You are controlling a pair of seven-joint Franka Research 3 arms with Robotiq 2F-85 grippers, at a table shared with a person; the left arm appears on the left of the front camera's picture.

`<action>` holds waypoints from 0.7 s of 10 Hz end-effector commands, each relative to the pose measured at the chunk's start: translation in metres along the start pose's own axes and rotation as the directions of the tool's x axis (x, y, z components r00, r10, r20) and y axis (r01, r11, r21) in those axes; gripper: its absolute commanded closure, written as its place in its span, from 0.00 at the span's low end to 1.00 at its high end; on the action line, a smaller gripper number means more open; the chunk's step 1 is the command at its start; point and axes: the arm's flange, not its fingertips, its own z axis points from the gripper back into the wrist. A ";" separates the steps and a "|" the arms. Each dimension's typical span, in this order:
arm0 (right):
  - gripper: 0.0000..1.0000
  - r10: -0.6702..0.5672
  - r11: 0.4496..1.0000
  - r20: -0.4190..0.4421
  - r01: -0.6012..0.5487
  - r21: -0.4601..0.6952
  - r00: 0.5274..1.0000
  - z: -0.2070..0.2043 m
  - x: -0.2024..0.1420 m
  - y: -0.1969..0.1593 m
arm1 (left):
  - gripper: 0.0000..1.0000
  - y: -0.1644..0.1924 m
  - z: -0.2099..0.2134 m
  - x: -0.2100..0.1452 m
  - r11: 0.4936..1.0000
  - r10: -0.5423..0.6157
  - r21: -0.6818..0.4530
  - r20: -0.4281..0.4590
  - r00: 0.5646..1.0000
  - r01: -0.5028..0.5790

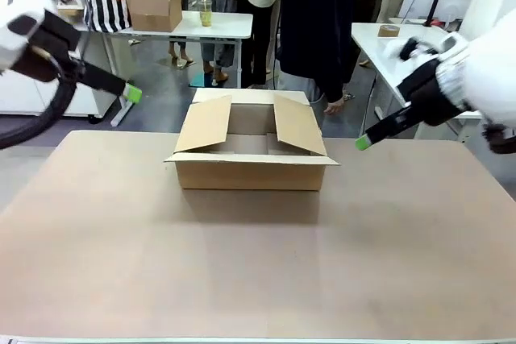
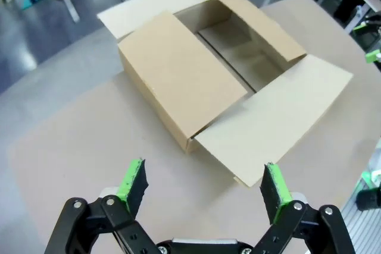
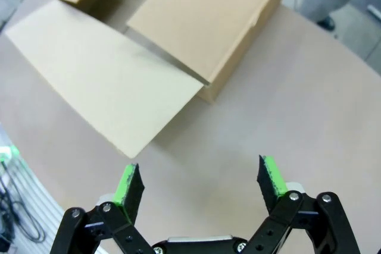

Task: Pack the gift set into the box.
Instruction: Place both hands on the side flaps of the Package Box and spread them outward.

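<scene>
— Starting with the biggest thing, what carries it all?
— A wide tan table (image 1: 258,263). At its far edge stands a person (image 1: 314,22) in a dark top, one hand (image 1: 332,107) hanging just beyond the far right corner of the box.
— And the box itself?
— The box (image 1: 250,173) sits on the far middle of the table, well apart from both arms. It is a shallow brown carton with all four flaps open. The left flap (image 1: 205,122) and right flap (image 1: 298,125) lean inward over the opening. The near flap (image 1: 250,159) lies out flat toward the robot, and the far flap (image 1: 250,96) is folded back toward the person.
— Anything in it?
— In the left wrist view the part of its floor (image 2: 238,57) that shows is bare cardboard, with a seam down the middle.
— How are the grippers?
— The left gripper (image 2: 203,185) hangs in the air off the box's left side, fingers spread wide, nothing between the green pads (image 2: 134,182). The right gripper (image 3: 199,179) is off the box's right side above the table, jaws equally wide, also holding nothing.
— Farther back?
— On a white table behind sits a smaller carton (image 1: 153,6), taller for its width, with a striped bag (image 1: 106,2) beside it and a cup (image 1: 205,12) with a straw.
</scene>
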 end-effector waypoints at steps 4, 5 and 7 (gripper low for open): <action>0.00 -0.679 0.355 -0.047 0.384 0.852 0.732 0.060 -0.016 -0.069 | 0.00 0.026 0.008 0.005 0.417 0.455 -0.745 -0.325 0.829 -0.521; 0.00 -0.726 0.253 -0.072 0.363 0.897 0.684 0.065 -0.025 -0.083 | 0.00 0.036 0.009 0.003 0.419 0.562 -0.707 -0.291 0.774 -0.570; 0.00 -0.815 0.209 -0.053 0.377 0.903 0.578 0.055 -0.032 -0.097 | 0.00 0.050 0.009 -0.001 0.403 0.645 -0.708 -0.230 0.728 -0.580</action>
